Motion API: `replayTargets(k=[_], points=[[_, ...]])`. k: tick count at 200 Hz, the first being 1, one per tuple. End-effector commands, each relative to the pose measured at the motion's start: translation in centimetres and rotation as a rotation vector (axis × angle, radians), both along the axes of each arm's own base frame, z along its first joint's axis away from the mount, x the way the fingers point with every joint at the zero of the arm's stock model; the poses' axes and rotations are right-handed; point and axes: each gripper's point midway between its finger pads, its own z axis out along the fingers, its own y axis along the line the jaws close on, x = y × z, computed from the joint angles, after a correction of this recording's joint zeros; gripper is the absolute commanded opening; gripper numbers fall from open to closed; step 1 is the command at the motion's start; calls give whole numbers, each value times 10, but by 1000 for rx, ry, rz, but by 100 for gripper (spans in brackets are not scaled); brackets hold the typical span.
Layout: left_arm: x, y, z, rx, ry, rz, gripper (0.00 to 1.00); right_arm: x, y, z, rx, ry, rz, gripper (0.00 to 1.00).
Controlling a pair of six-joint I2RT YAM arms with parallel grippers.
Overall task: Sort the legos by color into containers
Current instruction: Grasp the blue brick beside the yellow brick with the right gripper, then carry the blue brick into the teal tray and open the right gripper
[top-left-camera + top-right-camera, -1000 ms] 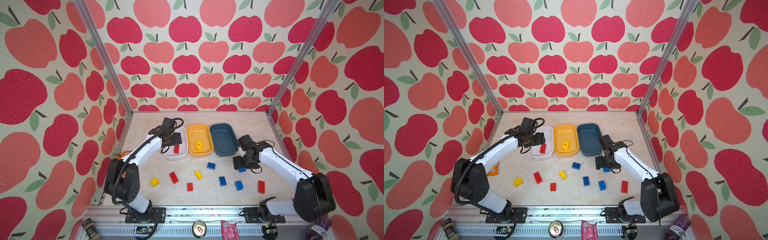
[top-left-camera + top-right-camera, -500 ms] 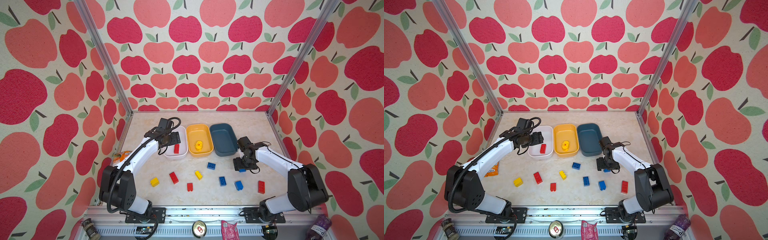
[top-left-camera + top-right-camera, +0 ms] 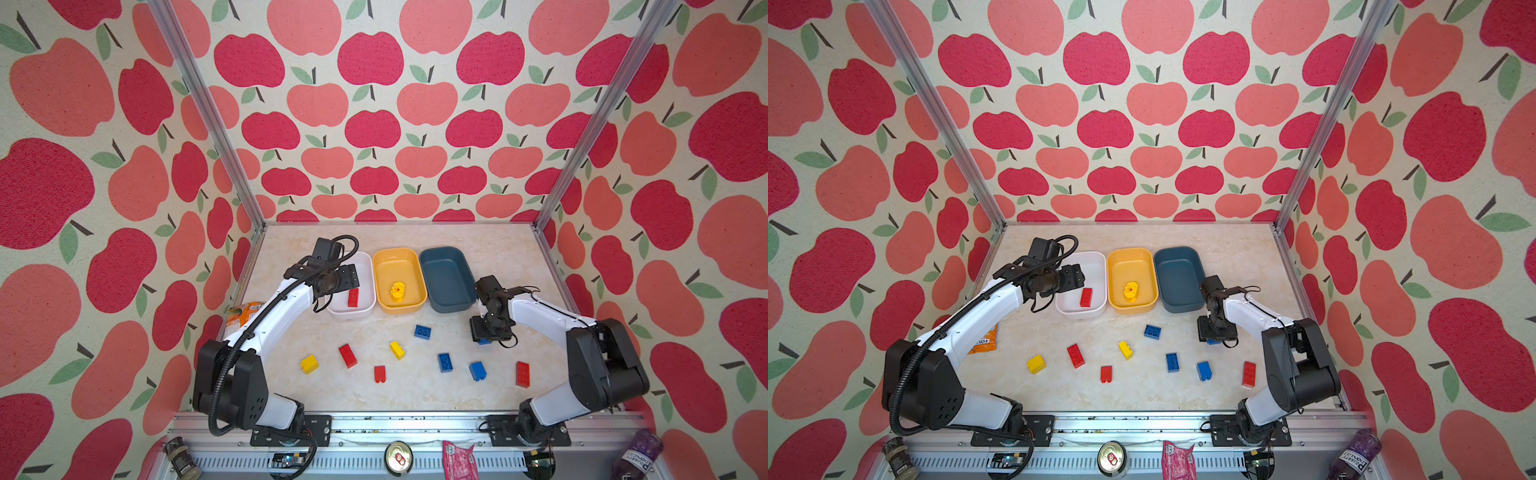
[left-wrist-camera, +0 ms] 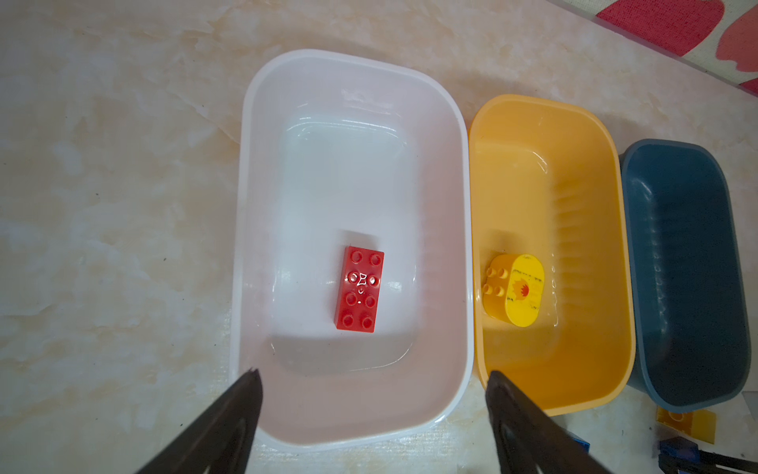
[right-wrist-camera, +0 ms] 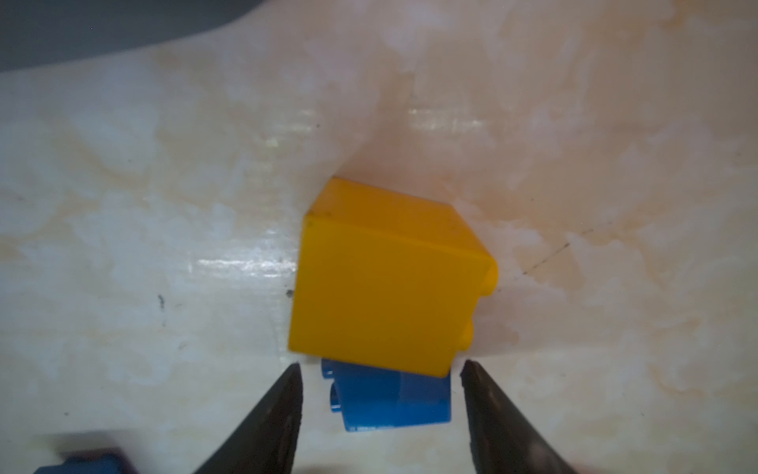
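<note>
Both arms wear smooth white shells between chunky black joints: the left arm (image 3: 291, 307) carries a ribbed black cable hose (image 3: 257, 322) along it, the right arm (image 3: 544, 318) thin black wires (image 3: 525, 288). Each sits on a black plate (image 3: 320, 426). The left gripper (image 4: 371, 373) ends in slim, dark, tapered fingers (image 4: 234, 418).

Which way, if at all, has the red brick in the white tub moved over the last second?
No. The red brick lies where it did, in the near half of the white tub, on the side toward the yellow tub.

Tubs (image 3: 395, 268) abreast, bricks (image 3: 397, 350) in front
</note>
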Motion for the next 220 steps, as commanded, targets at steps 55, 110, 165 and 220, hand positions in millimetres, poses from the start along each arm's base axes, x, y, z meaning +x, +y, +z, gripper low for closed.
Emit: replayTargets(k=[55, 110, 165, 220], points=[[-5, 8, 1, -11, -3, 36, 89, -10, -7, -6, -22, 25, -13, 44], [-6, 10, -2, -39, -4, 49, 92, -11, -7, 27, -1, -38, -42, 37], [-11, 19, -8, -75, 0, 75, 94, 3, 8, 78, 72, -148, -59, 36], [-23, 32, -8, -103, -6, 105, 95, 48, 38, 118, 127, -246, -15, 35]])
